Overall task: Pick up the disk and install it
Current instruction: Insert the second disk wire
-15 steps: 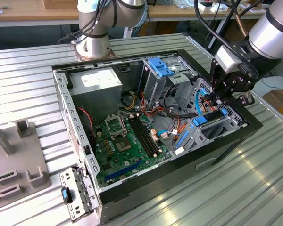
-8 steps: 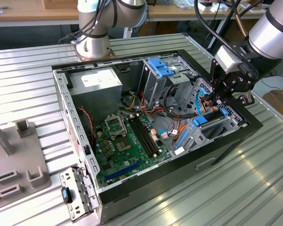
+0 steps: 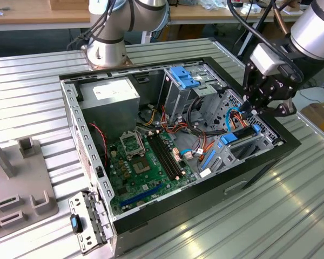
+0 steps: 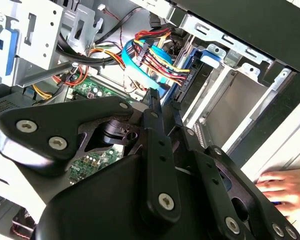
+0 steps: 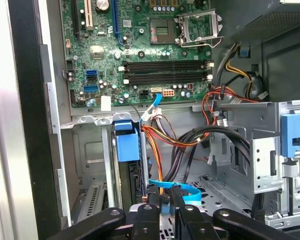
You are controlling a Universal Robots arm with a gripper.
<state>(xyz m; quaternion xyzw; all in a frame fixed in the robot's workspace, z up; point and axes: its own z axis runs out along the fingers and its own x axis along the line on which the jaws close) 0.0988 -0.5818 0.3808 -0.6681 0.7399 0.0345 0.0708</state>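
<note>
Fingers (image 5: 154, 199) drawn nearly together, thin slit between, nothing visibly pinched. Gripper (image 3: 257, 110) low over computer case (image 3: 151, 213), at its drive-bay corner. Disk (image 5: 127, 145) in blue carrier, standing on edge in bay inside case, just beside fingertips; contact not discernible. Blue cable (image 5: 190, 189) crossing behind fingers, inside case. Person's hand (image 4: 285, 190) resting just outside case wall.

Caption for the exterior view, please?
Robot gripper hovers above the drive bay of an open computer case.
</note>
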